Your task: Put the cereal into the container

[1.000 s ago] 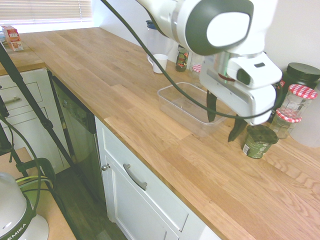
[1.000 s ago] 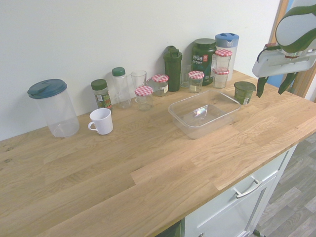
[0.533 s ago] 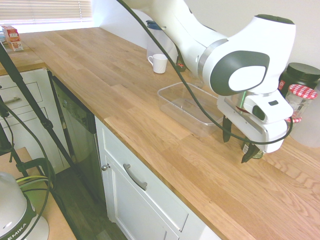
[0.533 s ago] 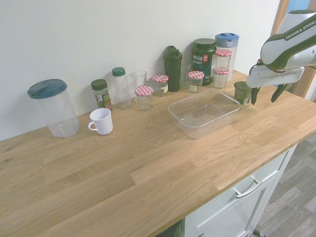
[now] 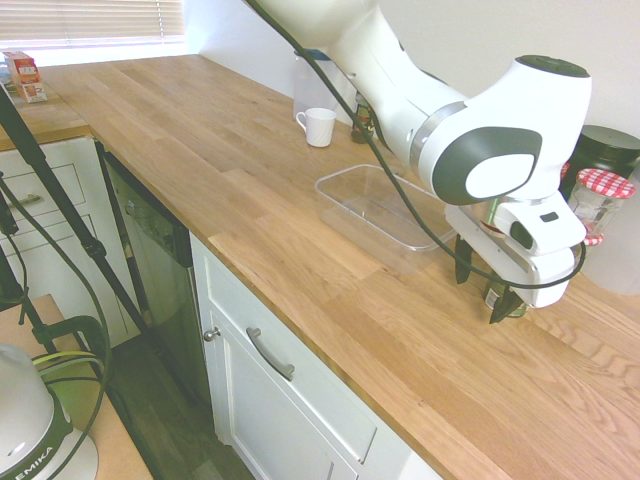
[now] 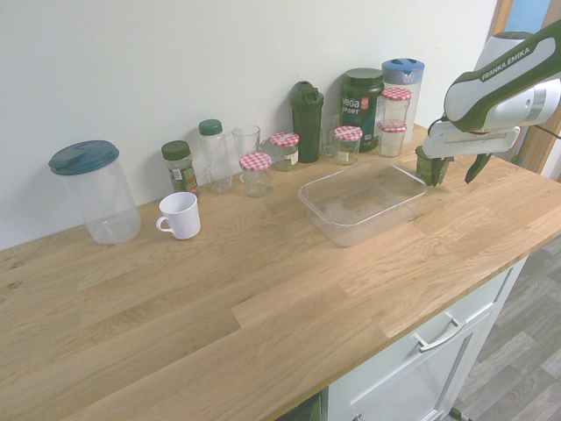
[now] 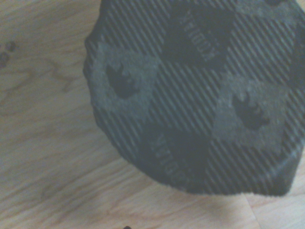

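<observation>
Cereal cup: the green cup (image 6: 424,167) stands on the bench (image 6: 263,307), low and close by our pincer (image 6: 458,169); its soft, patterned lid fills much of the wrist view.
Pincer: the two fingers are wide apart and have hold of nothing. One overlaps the cup in the second exterior view; we cannot tell if they touch.
Descent risk: if we come down off-centre, a fingertip could land on the lid's edge and dent it or tip the cup. We should centre the opening over the cup first.
Grip risk: the cup looks light and its wall may give, so too hard a squeeze could crush it, while a pinch too near the rim might catch only lid and slip.
Container: the clear tub (image 6: 333,230) sits near the cup, open side up. Carried too low, the cup would strike its wall and push it along the bench.
Back row: the red-lidded jars (image 6: 392,139) and the dark canister (image 6: 361,105) stand farther from our pincer, towards the wall. A wide swing that way could knock the stacked jars over.
</observation>
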Controlling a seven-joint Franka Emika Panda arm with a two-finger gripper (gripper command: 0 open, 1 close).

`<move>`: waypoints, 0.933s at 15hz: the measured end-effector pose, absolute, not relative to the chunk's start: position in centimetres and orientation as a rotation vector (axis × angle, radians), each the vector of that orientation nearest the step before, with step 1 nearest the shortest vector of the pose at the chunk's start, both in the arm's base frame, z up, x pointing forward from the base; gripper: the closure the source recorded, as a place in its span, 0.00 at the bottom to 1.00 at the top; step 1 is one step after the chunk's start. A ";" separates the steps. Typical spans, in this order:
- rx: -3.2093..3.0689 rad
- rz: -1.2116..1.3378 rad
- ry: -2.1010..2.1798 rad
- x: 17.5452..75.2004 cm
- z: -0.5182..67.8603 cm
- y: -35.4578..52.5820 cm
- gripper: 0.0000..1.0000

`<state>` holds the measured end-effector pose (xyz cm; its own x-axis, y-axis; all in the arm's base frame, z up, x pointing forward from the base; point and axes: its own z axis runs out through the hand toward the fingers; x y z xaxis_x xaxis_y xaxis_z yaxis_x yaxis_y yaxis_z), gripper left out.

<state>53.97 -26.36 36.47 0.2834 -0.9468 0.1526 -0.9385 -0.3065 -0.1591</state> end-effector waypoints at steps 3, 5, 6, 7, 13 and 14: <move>-2.466 -0.360 1.837 55.2 36.3 -26.3 0.00; -2.451 -0.371 1.844 56.0 36.2 -26.2 0.00; -2.441 -0.377 1.853 56.3 36.2 -26.3 0.00; -2.429 -0.385 1.868 56.6 36.2 -26.6 0.00; -2.385 -0.415 1.921 58.9 34.7 -28.2 0.00; -2.378 -0.421 1.922 59.3 34.6 -28.4 0.00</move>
